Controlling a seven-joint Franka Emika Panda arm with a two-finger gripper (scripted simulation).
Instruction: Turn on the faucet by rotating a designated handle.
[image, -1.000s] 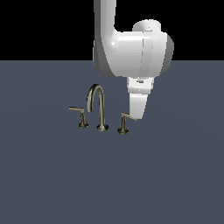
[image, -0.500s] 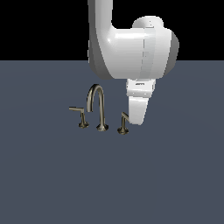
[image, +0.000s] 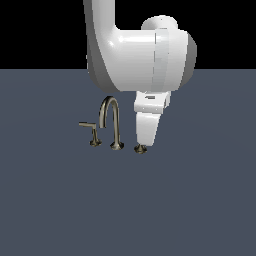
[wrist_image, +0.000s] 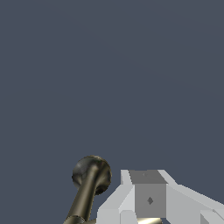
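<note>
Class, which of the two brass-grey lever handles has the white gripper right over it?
The handle on the exterior view's right of the arched spout; the white gripper hides all but its base. The twin handle stands clear.

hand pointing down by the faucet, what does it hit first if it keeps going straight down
Most likely the short brass-grey handle on the exterior view's right: the white hand already covers all but its round base. Depth is unclear, so it could instead reach the dark grey floor just beside it.

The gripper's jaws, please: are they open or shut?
Cannot tell. The gripper covers the handle in the exterior view, and the wrist view shows no gap.
</note>
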